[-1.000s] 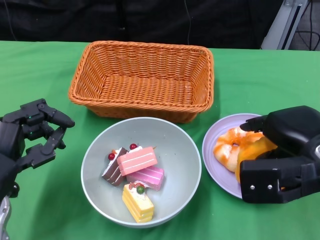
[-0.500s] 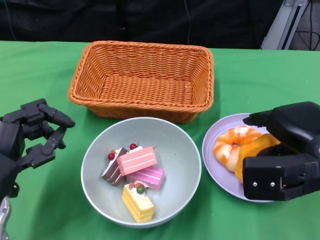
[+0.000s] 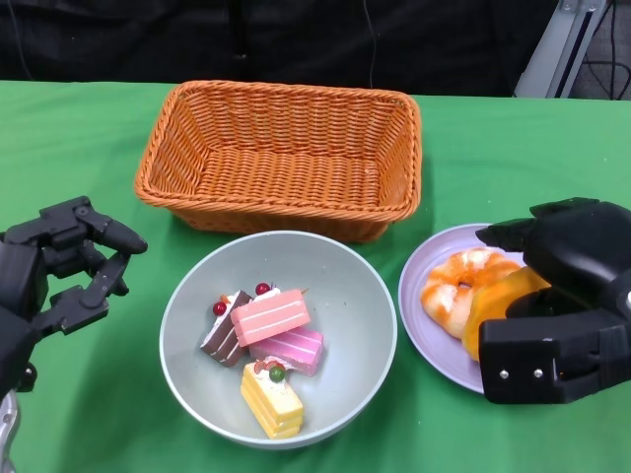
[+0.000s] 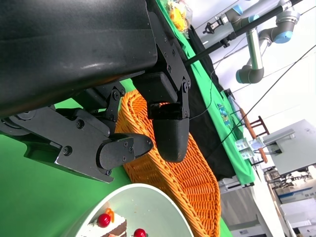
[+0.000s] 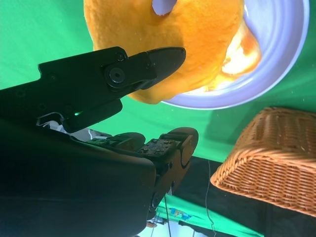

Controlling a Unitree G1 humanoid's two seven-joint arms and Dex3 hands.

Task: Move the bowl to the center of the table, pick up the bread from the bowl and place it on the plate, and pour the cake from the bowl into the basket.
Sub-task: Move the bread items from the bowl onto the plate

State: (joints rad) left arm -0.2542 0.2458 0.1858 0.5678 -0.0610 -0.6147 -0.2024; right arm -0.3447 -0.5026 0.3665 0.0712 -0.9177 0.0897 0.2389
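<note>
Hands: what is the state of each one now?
Left hand: open, holding nothing.
Right hand: over the plate, whether it grips the bread cannot be told.

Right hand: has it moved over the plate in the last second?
Yes, slightly. The right hand has drifted toward the table's right edge, uncovering more of the bread on the purple plate, which stayed put.

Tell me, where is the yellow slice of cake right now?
In the head view the yellow cake slice lies in the grey-green bowl, at its near edge, just below the pink slices; the wicker basket stands behind the bowl.
</note>
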